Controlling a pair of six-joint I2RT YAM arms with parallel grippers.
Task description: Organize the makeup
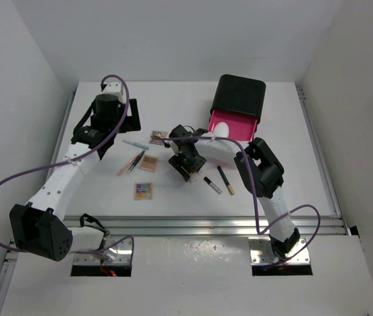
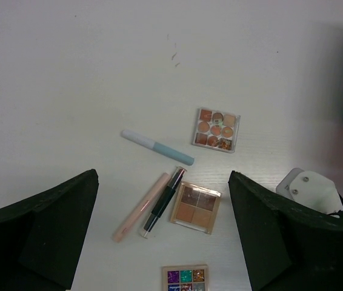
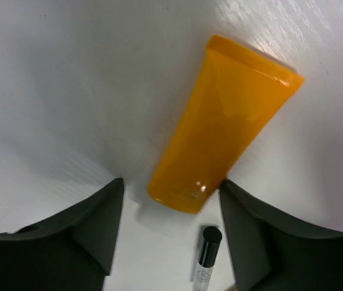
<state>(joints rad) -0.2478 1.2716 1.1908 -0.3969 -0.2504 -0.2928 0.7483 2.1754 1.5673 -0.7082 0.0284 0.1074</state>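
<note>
My right gripper [image 3: 171, 182] is open, its fingers on either side of the lower end of the orange tube [image 3: 226, 121], which lies on the table. In the top view this gripper [image 1: 185, 163] covers the tube. My left gripper [image 2: 163, 176] is open and empty, high above a pale blue stick [image 2: 157, 147], a pink stick [image 2: 141, 207], a black stick [image 2: 161, 202], a tan palette [image 2: 196, 207], a round-pan palette [image 2: 216, 130] and a multicolour palette [image 2: 185, 277]. The left gripper [image 1: 105, 125] is at the table's far left. Two black sticks [image 1: 218, 182] lie right of the right gripper.
A black box [image 1: 239, 95] with an open pink drawer [image 1: 234, 125] stands at the back right, just behind the right arm. A clear black-capped stick [image 3: 206, 257] lies near the tube's end. A metal rail [image 1: 200, 224] runs along the near table edge.
</note>
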